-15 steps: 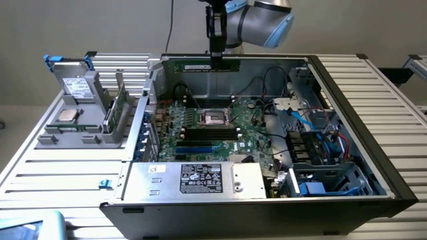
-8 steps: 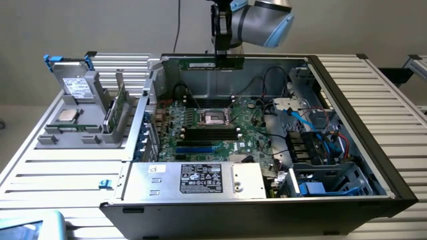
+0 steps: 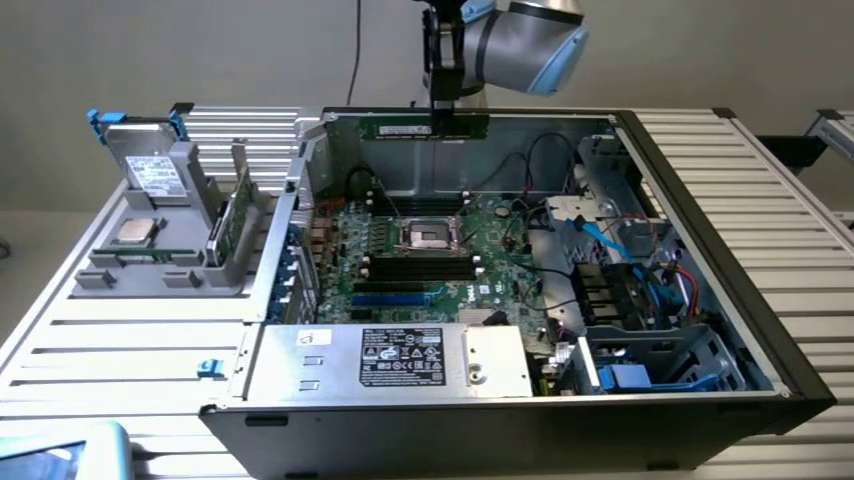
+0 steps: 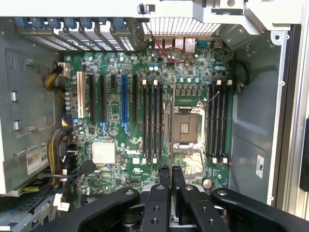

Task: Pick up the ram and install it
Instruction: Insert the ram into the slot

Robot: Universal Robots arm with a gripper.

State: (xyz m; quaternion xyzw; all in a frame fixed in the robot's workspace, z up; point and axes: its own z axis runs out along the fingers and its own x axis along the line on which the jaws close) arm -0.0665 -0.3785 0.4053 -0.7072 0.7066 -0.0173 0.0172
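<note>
Gripper (image 4: pixel 172 175) clamped on the ram (image 3: pixel 403 129) holds it edge-down well above the motherboard (image 4: pixel 116 121), beside its processor socket (image 4: pixel 186 128).

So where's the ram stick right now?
In the exterior view, the ram is clamped in the fingers above the open computer case, near its far wall.

Beneath the pincer (image 3: pixel 451 118) sits an open computer case (image 3: pixel 400 440) with its green motherboard (image 3: pixel 514 250) and processor socket (image 3: pixel 431 235); a grey parts rack (image 3: pixel 140 278) stands close by on the slatted desk (image 3: pixel 107 350).
</note>
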